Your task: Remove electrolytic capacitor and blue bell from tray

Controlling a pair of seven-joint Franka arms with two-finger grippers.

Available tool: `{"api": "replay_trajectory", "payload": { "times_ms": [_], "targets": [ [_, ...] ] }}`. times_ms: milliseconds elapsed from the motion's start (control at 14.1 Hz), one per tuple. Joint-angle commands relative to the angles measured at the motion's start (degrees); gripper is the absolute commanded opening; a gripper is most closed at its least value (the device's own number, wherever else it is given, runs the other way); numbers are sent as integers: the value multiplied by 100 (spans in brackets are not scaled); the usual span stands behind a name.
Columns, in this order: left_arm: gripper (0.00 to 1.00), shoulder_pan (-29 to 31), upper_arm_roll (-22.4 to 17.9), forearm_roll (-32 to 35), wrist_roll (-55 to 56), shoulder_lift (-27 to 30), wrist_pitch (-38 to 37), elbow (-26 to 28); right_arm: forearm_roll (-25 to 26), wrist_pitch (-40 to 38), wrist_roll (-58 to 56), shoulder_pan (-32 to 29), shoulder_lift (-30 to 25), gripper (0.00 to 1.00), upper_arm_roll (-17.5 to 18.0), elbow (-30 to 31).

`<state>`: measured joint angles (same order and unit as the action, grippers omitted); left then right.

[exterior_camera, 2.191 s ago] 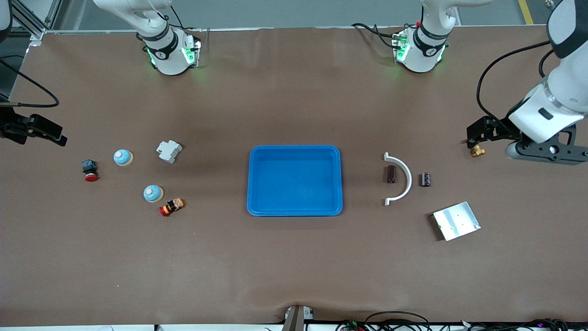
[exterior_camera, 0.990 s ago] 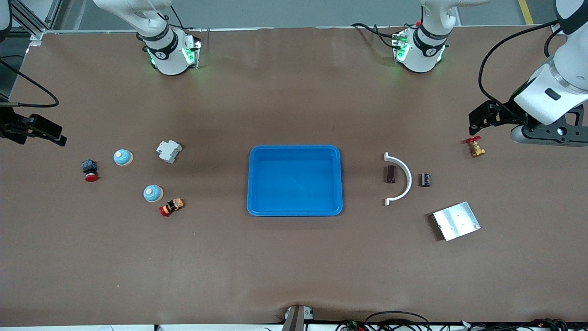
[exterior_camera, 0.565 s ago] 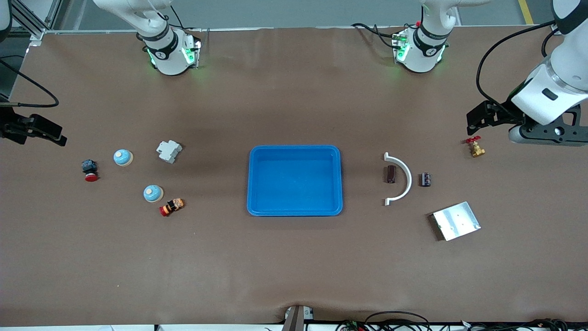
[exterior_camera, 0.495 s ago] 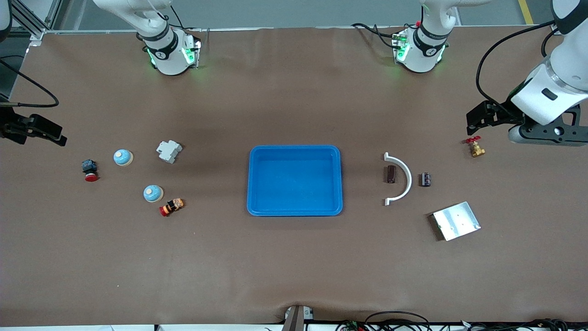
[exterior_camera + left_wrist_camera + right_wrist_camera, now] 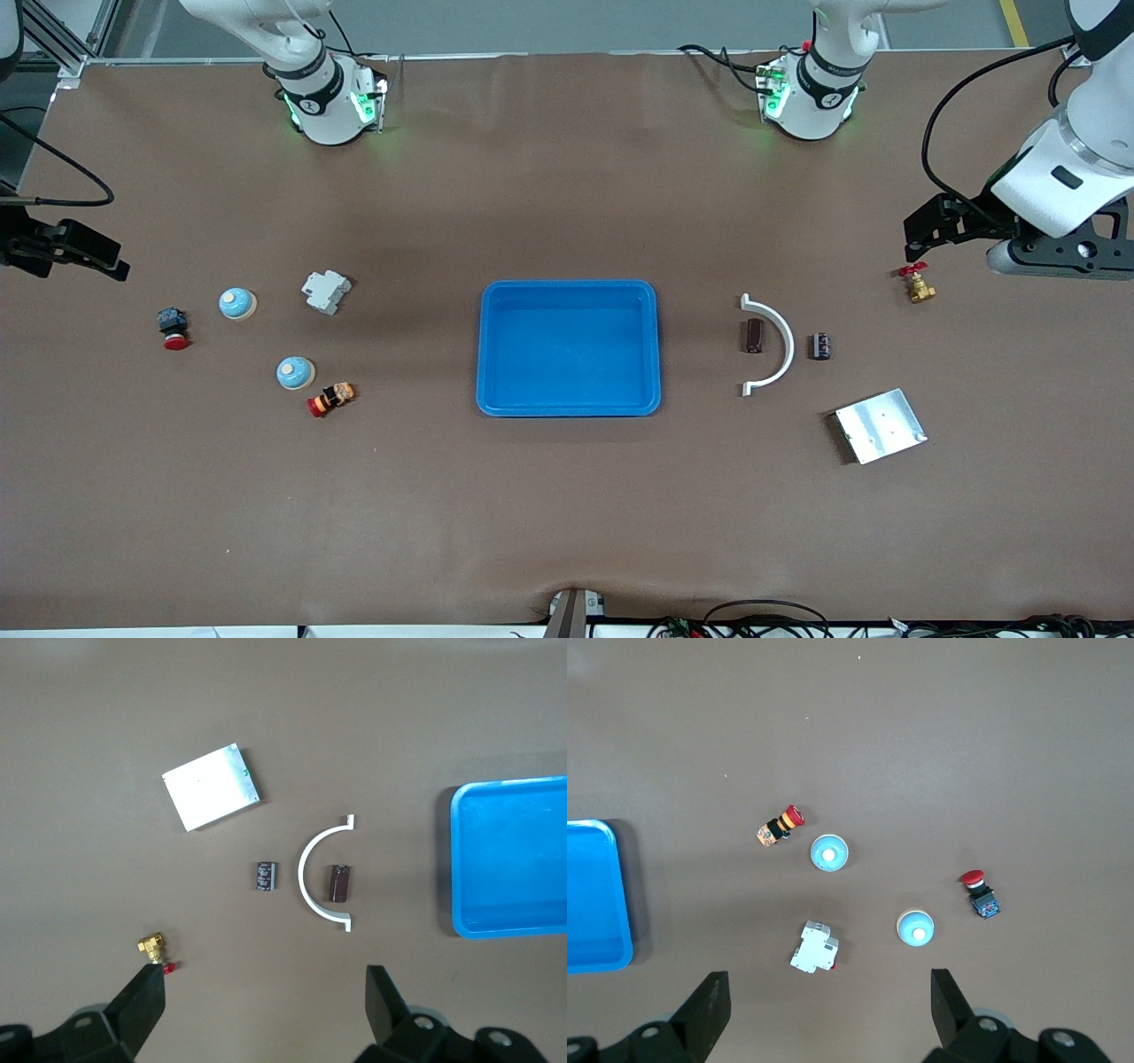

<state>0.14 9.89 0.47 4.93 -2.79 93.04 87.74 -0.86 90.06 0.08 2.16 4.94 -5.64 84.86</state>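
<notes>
My two arms have glossy white shells with black joint bands, green lights glowing at both bases (image 5: pixel 330 102), black cables looping, and black fingers (image 5: pixel 142 1010)

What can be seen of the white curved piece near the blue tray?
The white curved piece is a thin half-ring, plastic by its look, lying flat on the brown table toward the left arm's end, beside the blue tray. A small outward tab ends each tip. Its open side faces the tray and cups a brown capacitor without touching it.

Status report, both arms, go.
Left gripper open above brass valve. Right gripper open, waiting. Capacitors and bells untouched on the table; blue tray empty.
</notes>
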Motion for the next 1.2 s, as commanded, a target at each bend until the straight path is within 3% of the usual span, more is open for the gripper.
{"api": "replay_trajectory", "payload": {
  "times_ms": [0,1131],
  "targets": [
    [100,-22,-4,129,96,112,65,68,-11,-68,-61,-58,-46,100,46,-40],
    [100,-49,242,542,87,103,74,59,-20,-59,-61,-58,-46,100,46,-40]
  ]
}}
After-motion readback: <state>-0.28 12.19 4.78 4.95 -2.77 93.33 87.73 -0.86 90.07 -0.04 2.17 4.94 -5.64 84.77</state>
